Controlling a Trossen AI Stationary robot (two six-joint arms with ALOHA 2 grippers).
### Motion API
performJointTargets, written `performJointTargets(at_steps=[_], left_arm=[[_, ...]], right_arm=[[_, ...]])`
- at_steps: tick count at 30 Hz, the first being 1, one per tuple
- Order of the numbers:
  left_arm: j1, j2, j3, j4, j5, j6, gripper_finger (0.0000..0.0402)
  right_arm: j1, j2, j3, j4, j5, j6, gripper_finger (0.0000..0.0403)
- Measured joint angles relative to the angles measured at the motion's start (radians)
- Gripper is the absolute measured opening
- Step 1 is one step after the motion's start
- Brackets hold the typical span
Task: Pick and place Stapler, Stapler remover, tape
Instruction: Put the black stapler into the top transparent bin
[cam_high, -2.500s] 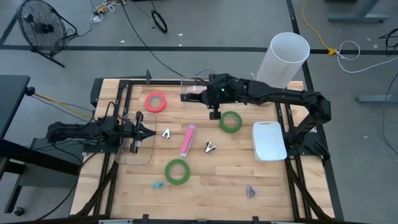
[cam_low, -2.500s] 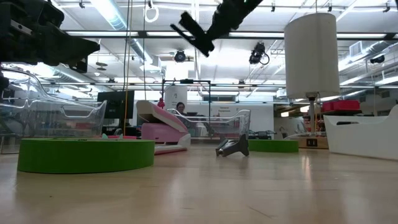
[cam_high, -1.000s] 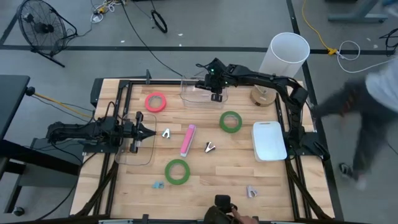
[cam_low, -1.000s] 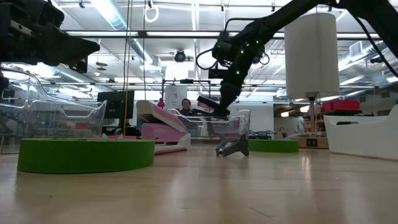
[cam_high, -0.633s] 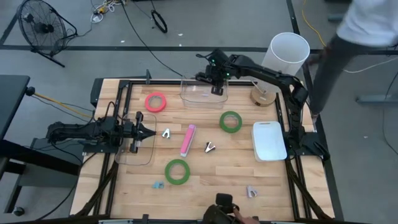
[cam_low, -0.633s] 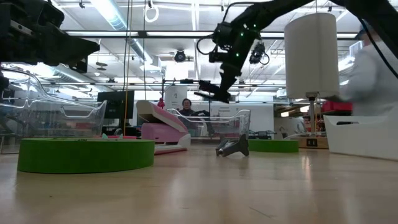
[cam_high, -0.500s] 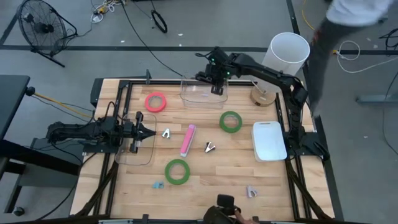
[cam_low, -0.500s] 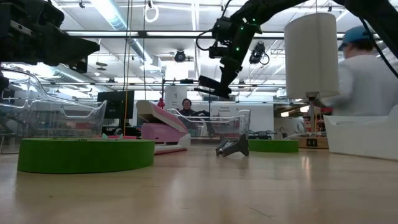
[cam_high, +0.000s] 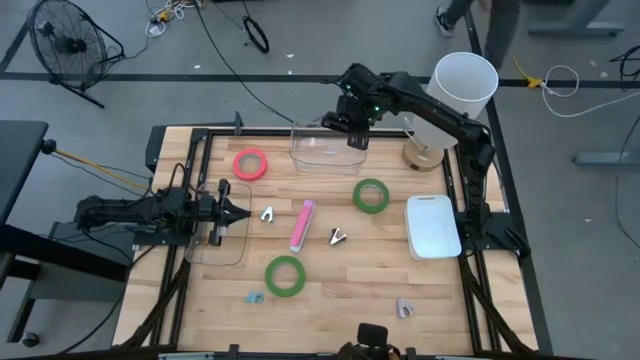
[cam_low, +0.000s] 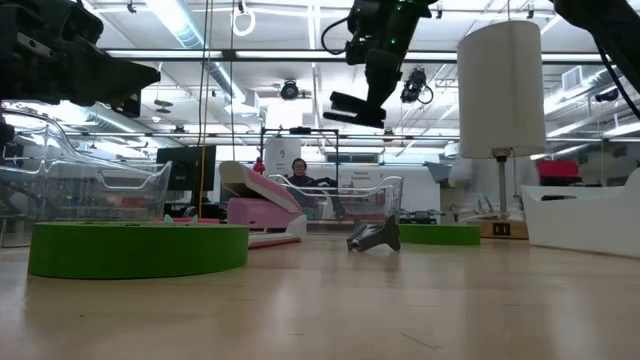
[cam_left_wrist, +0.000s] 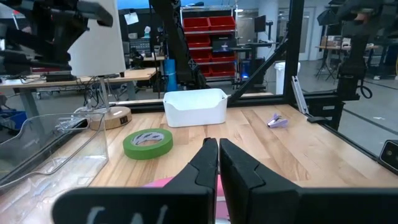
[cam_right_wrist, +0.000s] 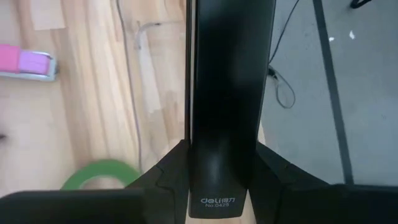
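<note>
Wooden bench (cam_high: 330, 300) seen from above. Clear bin (cam_high: 322, 152) at 12 o'clock. Right hand (cam_high: 355, 125) hovers over bin's far rim, pinching a black stapler (cam_right_wrist: 227, 93). Left hand (cam_high: 235, 212), pressed together, waits at 9 o'clock. Risk: a drop from this height and so near the rim could bounce the stapler out. Green tape (cam_high: 371, 195) lies loose approx. mid-bench.

Wooden table (cam_high: 330, 300). On it: pink tape roll (cam_high: 250, 163), two green tape rolls (cam_high: 371, 195) (cam_high: 285, 276), pink stapler (cam_high: 302, 225), two metal staple removers (cam_high: 267, 214) (cam_high: 338, 237), white bin (cam_high: 433, 226), two clear bins (cam_high: 325, 152) (cam_high: 222, 238), small blue (cam_high: 254, 297) and purple (cam_high: 403, 308) bits near the front edge.
</note>
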Motion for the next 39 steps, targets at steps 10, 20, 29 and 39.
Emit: performJointTargets(at_steps=[10, 20, 29, 39], left_arm=[[0.000, 0.000, 0.000, 0.000, 0.000, 0.000, 0.0018], [0.000, 0.000, 0.000, 0.000, 0.000, 0.000, 0.0018], [0.000, 0.000, 0.000, 0.000, 0.000, 0.000, 0.0018], [0.000, 0.000, 0.000, 0.000, 0.000, 0.000, 0.0018]], right_arm=[[0.010, 0.012, 0.019, -0.013, -0.005, 0.001, 0.0118], [-0.019, 0.139, 0.018, 0.010, -0.025, -0.033, 0.0118], [-0.047, 0.254, 0.018, 0.051, -0.025, -0.072, 0.0118], [-0.067, 0.344, 0.017, 0.083, -0.025, -0.120, 0.0118]])
